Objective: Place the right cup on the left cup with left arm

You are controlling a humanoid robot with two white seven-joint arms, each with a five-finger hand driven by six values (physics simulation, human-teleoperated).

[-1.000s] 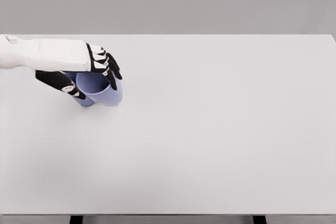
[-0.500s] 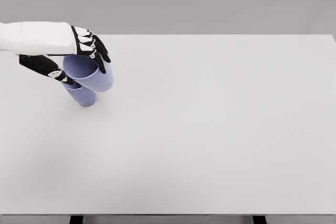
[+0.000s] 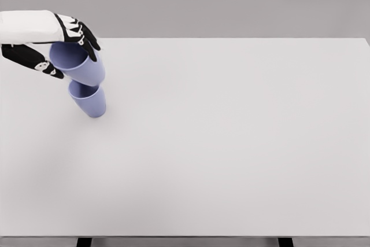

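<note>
- While gripped up near the rim, sits tilted in the left hand — the held cup, pale purple, lifted clear of the table, mouth facing up and toward the camera.
- Fingers curled over the far side of the rim, thumb pressed on the near side, so a pinch across the top, closed snugly on the cup wall. Probably grabbed high like that to leave the base free for going into another cup.
- Right below it, the lower cup, standing on the table near the left edge, also open end up.
- Looks like the held cup's bottom is just at or barely inside the lower cup's mouth; honestly can't tell from this angle whether touching or only overlapping in view.
- Held a bit off to the upper left of the lower cup rather than squarely above, leaning with the wrist angle. Guessing needs straightening before it nests properly.
- Task-wise: pretty far along, lifted and carried over, just the lowering and letting go left, as a judgement.
- Risk, imo: coming down tilted could catch the lower rim and tip that cup over, since nothing is steadying it.
- No right arm anywhere in view.
</note>
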